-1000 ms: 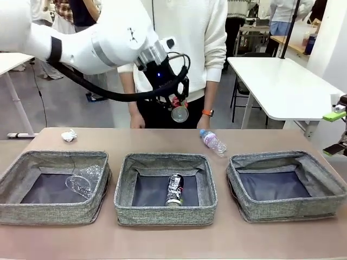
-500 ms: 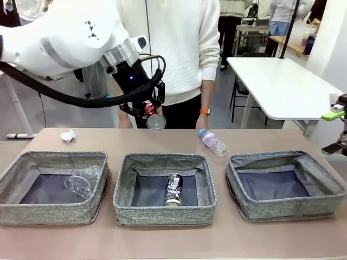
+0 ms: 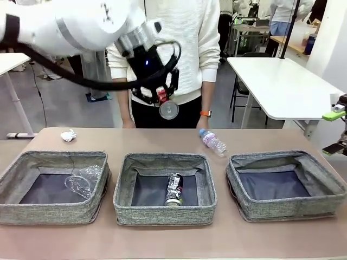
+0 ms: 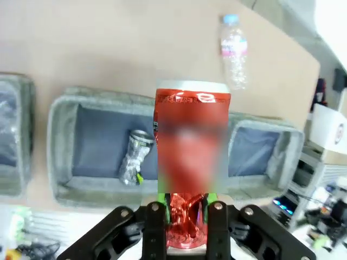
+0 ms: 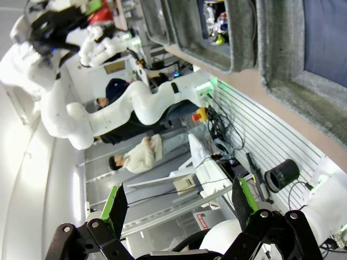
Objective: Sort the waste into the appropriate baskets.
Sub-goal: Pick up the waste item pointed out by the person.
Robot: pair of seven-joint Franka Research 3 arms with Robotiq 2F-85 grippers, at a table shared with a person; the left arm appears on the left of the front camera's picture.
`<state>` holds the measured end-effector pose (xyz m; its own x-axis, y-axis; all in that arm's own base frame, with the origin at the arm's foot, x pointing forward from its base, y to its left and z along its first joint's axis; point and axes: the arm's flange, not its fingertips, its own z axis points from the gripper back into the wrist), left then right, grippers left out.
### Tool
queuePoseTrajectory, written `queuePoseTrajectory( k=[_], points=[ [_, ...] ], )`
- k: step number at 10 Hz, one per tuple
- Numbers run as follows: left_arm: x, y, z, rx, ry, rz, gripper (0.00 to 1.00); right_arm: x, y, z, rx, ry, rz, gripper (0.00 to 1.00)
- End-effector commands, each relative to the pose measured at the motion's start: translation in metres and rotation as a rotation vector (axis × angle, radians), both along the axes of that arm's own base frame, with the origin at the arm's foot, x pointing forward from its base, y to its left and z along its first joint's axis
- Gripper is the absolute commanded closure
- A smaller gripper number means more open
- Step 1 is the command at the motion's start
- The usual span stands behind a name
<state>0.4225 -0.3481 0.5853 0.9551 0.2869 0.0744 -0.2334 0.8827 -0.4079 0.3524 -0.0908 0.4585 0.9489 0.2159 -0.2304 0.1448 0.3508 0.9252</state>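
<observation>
I see three baskets in a row across the surface, left (image 3: 54, 212), middle (image 3: 162, 214) and right (image 3: 287, 209), with narrow gaps between them and an open strip along both the near and far edges. On the far strip the white paper ball (image 3: 68, 135) lies behind the left basket. The clear bottle (image 3: 212, 142) lies on its side near the gap between middle and right. A person (image 3: 179, 43) stands against the far edge. My left tool (image 3: 160, 97) hangs high over that edge, jaws clamped on one end of the shiny red can (image 3: 168, 108), which sticks out past the fingertips. My right tool (image 3: 337, 131) stands wide open off the right edge. The baskets are soft grey weave with dark floors. A crumpled clear container (image 3: 84, 181) lies in the left one and a dented dark can (image 3: 174, 189) in the middle one.
</observation>
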Motion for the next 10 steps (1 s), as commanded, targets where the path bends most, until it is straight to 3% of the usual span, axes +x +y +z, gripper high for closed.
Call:
queuePoseTrajectory(
  k=[1, 3, 5, 10],
  points=[
    [-0.040, -0.043, 0.073, 0.118, 0.027, 0.044, 0.73, 0.001, 0.000, 0.005, 0.003, 0.009, -0.006, 0.00],
    [-0.071, -0.067, 0.109, 0.223, -0.016, 0.032, 0.73, 0.001, 0.000, 0.005, 0.003, 0.009, -0.006, 0.00],
    [-0.080, -0.069, 0.129, 0.255, -0.053, 0.046, 0.73, 0.001, 0.000, 0.005, 0.003, 0.009, -0.006, 0.00],
    [-0.064, -0.056, 0.132, 0.311, -0.007, 0.034, 0.73, 0.001, 0.000, 0.005, 0.003, 0.009, -0.006, 0.00]
  ],
)
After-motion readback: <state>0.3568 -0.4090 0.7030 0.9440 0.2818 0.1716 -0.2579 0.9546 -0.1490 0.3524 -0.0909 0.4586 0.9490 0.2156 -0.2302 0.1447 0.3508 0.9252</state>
